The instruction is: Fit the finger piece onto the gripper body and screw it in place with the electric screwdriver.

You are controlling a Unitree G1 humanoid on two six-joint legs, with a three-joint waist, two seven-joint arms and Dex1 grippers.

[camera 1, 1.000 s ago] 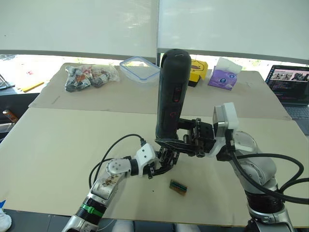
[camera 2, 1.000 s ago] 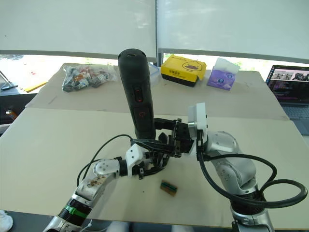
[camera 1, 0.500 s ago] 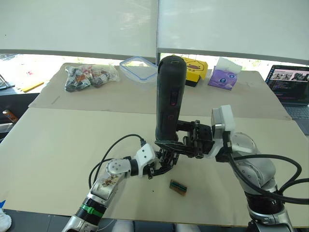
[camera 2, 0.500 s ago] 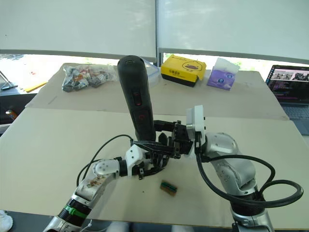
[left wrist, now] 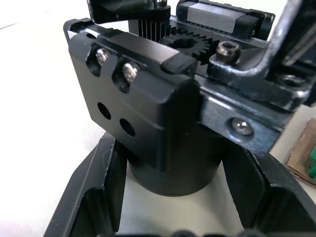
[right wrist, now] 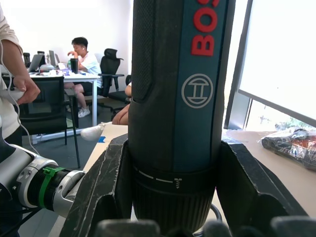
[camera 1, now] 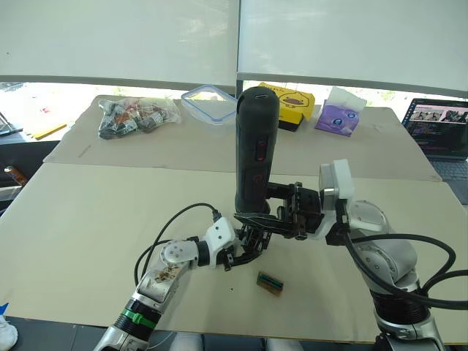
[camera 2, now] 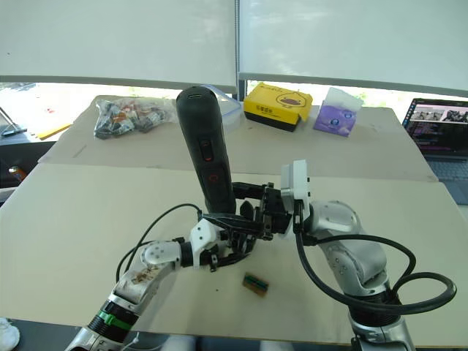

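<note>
Over the table's front half, the right gripper (camera 1: pixel 265 218) clamps the electric screwdriver (camera 1: pixel 254 150) almost upright, bit end down over the gripper body (left wrist: pixel 148 106). The left gripper (camera 1: pixel 248 245) grips that body from both sides just above the table (camera 1: pixel 88 212), beside a small green-and-tan block (camera 1: pixel 269 282).

The electric screwdriver (camera 2: pixel 208 153) stands nearly upright, clamped low by the right gripper (camera 2: pixel 235 216). Just beneath it the left gripper (camera 2: pixel 234 247) holds the gripper body (camera 2: pixel 241 235). A small green-and-tan block (camera 2: pixel 255 284) lies near, on the table (camera 2: pixel 73 219).
</note>
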